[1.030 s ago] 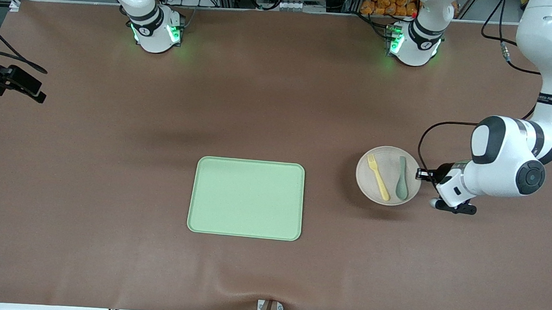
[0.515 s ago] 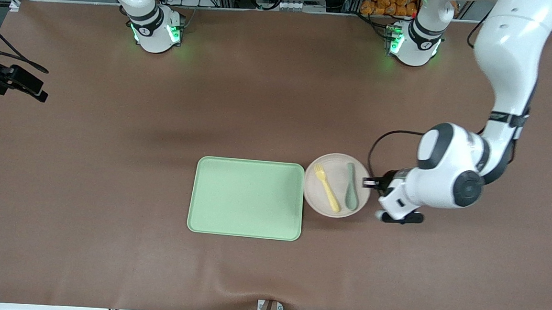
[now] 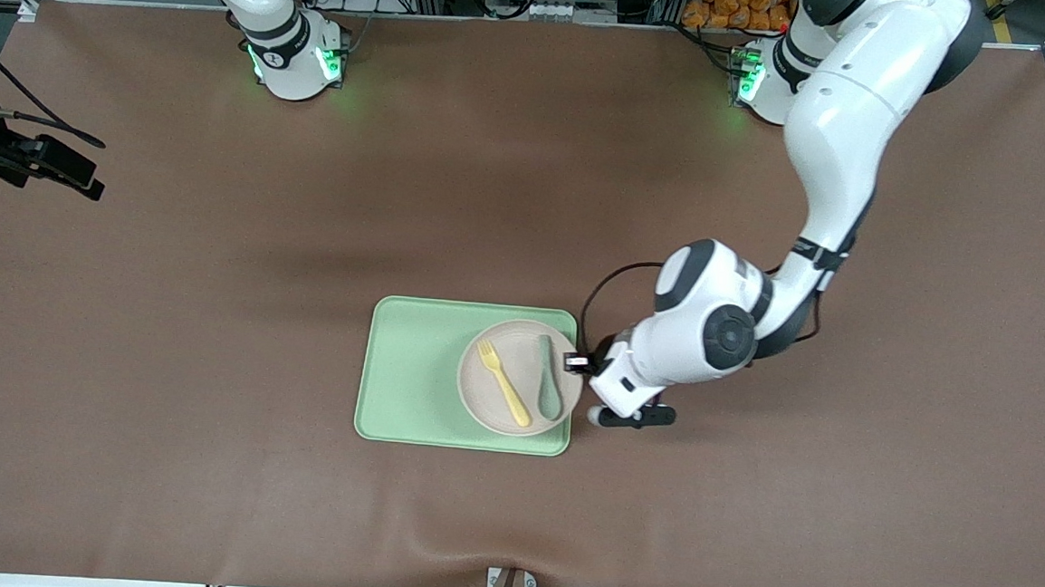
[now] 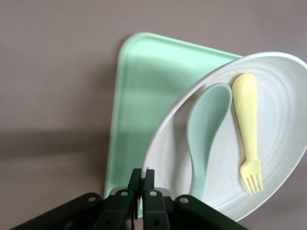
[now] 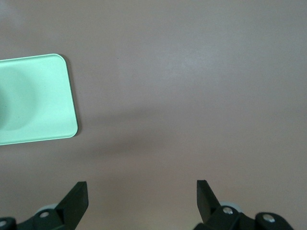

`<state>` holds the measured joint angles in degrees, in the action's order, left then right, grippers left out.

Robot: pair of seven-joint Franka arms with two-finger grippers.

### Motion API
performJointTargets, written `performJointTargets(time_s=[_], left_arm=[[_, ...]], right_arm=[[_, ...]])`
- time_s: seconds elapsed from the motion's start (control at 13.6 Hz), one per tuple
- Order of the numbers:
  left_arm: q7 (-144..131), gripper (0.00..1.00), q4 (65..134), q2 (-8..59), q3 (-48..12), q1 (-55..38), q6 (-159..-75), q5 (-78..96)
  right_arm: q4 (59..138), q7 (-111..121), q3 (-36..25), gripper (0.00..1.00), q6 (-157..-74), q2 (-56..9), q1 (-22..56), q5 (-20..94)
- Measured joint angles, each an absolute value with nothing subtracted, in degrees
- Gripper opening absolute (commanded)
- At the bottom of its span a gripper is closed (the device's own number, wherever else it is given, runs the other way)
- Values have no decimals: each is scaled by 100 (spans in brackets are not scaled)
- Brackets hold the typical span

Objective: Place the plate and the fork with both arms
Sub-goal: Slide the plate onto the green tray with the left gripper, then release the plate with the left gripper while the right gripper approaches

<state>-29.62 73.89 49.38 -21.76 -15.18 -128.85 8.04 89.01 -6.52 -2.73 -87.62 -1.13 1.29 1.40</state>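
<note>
The plate (image 3: 517,378) sits over the light green tray (image 3: 409,373), at the tray's end toward my left arm's side of the bench (image 3: 165,353), its rim just overhanging the tray's edge there. On it lie the fork (image 3: 503,383) and a grey-green spoon (image 3: 547,389), side by side and not touching. My left end effector (image 4: 144,189) has its fingers pinched tight on the plate's rim (the wrist view shows the two tips pressed together with the rim between them). The plate does not yet rest on the tray but hangs above it.

My right end effector (image 5: 141,191) waits over bare bench well away from the tray, fingers spread wide and holding nothing.

I judge the carry nearly done: the plate is over the tray, but I have not let go, and the fork is not yet lifted off the plate. That looks like the part left for my right arm.

I can read no brand, label or writing on any of these things.
</note>
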Motion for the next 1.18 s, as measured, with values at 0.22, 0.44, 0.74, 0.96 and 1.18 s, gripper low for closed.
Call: performJointTargets(time_s=[0.22, 0.44, 0.74, 0.96, 1.18], left_arm=[[-2995, 0, 7363, 5138, -2161, -1693, -13190, 804], [-2995, 0, 7358, 5304, -2121, -1755, -13395, 804], [-2995, 0, 7352, 5521, -1826, -2163, -13582, 804], [-2995, 0, 7349, 5590, -1800, -2216, -13610, 805], [-3015, 100, 7331, 5591, -1791, -2218, -13616, 805]], right_arm=[[8905, -652, -270, 100, -8883, -314, 140, 156], [8910, -652, -260, 100, -8986, -666, 278, 514], [8910, -650, -246, 100, -9393, -1176, 505, 979], [8907, -659, -241, 100, -9881, -1364, 850, 986], [8907, -672, -236, 100, -10421, -1559, 1208, 986]])
